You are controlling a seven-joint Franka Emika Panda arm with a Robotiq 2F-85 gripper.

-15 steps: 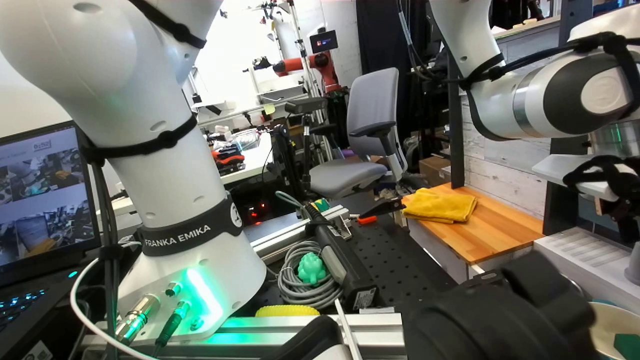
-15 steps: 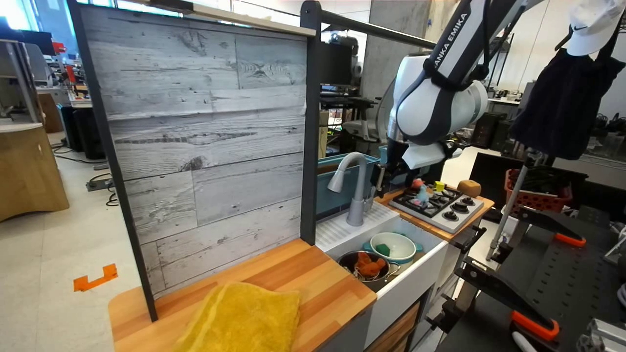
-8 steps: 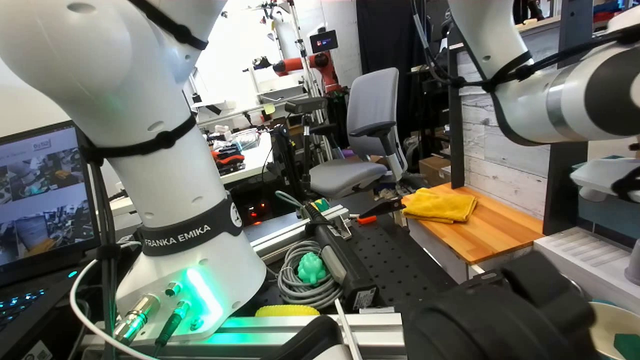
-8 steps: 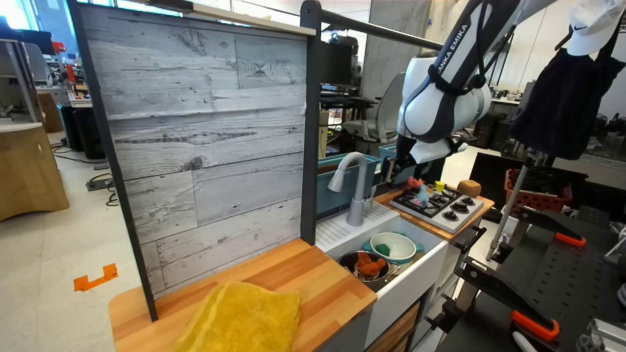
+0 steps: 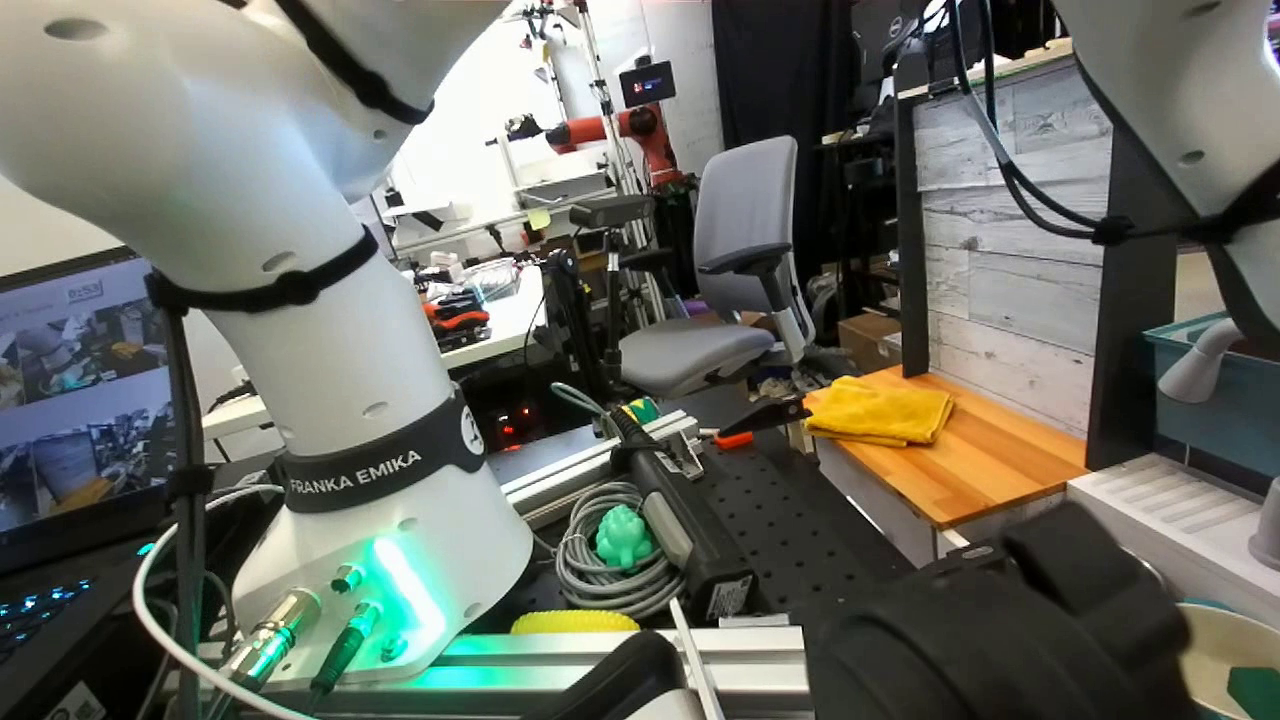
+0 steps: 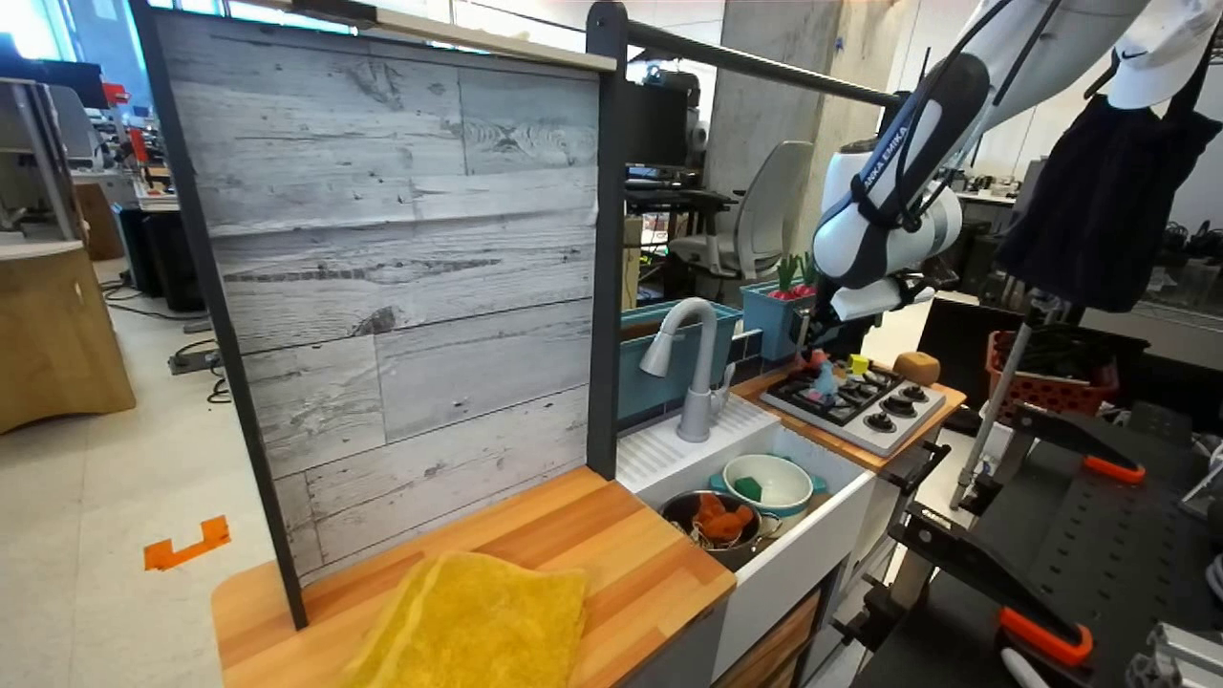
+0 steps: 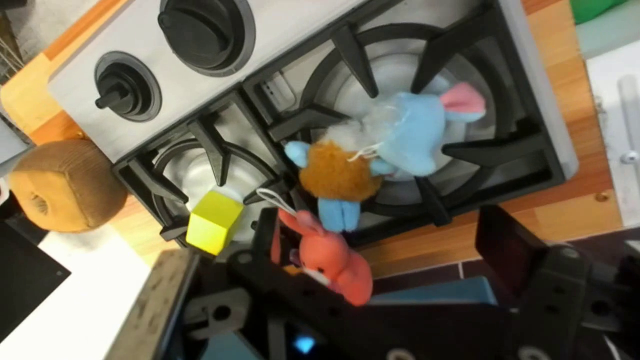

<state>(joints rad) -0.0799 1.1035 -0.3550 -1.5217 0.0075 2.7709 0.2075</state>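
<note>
My gripper (image 7: 382, 225) is open over the back of the toy stove, its two dark fingers wide apart in the wrist view. A coral bunny toy (image 7: 327, 252) with a white loop shows between them, close to the left finger; whether they touch I cannot tell. Beside it, a light blue plush with brown fur (image 7: 340, 172) lies across the black burner grate (image 7: 425, 195). A yellow block (image 7: 215, 220) sits at the smaller burner. Past the stove's end is a brown cube-like plush (image 7: 70, 185). In an exterior view the gripper (image 6: 803, 334) hangs just above the bunny.
A grey faucet (image 6: 702, 373) rises beside the sink (image 6: 812, 535), which holds a white bowl (image 6: 779, 478) and a dark pot (image 6: 712, 554) with an orange toy. Teal planters (image 6: 764, 320) stand behind. A yellow cloth (image 6: 478, 621) lies on the wooden counter (image 6: 650, 564).
The arm has swung away from the faucet to above the stove's back, rightward in both exterior views. The gripper has left one of these views. The jaws stay open; the toys have not visibly moved.
</note>
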